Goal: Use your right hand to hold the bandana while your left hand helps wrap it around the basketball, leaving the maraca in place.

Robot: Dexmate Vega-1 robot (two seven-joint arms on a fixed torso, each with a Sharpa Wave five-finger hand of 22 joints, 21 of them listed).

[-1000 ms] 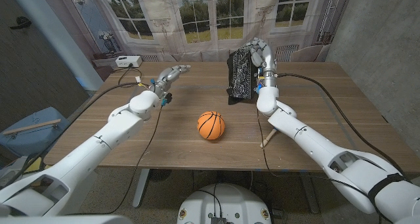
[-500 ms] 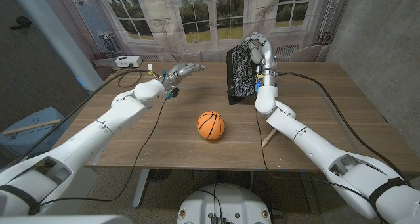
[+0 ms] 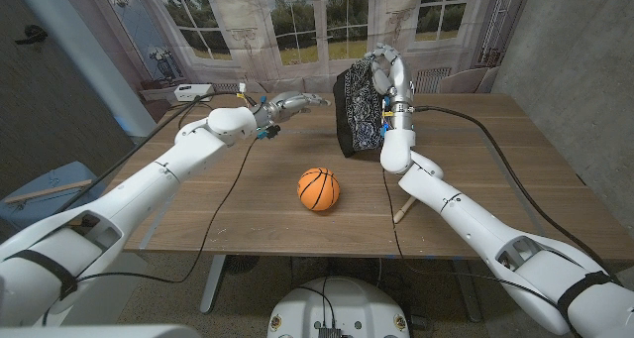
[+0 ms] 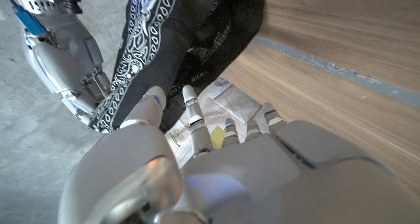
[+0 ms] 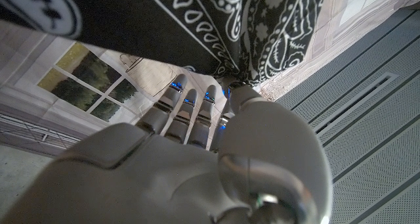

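Note:
An orange basketball (image 3: 318,188) sits on the wooden table (image 3: 248,199) near its front middle. My right hand (image 3: 386,72) is raised above the far side of the table and grips the top of a black bandana (image 3: 359,115) with white paisley print, which hangs down from it. The cloth's folds also fill the right wrist view, bandana (image 5: 216,27) above my right hand (image 5: 190,158). My left hand (image 3: 295,104) reaches toward the cloth's left edge with fingers apart, holding nothing; in its wrist view the bandana (image 4: 170,46) hangs just past my left hand (image 4: 197,165). A wooden maraca (image 3: 402,209) lies right of the ball.
A white box (image 3: 182,92) with cables stands at the table's far left corner. A window backdrop closes off the far side behind the table. Black cables trail along both arms across the tabletop.
My left arm has swung right and up, bringing its hand from the far left of the table close to the bandana. The right hand has lifted the cloth slightly higher.

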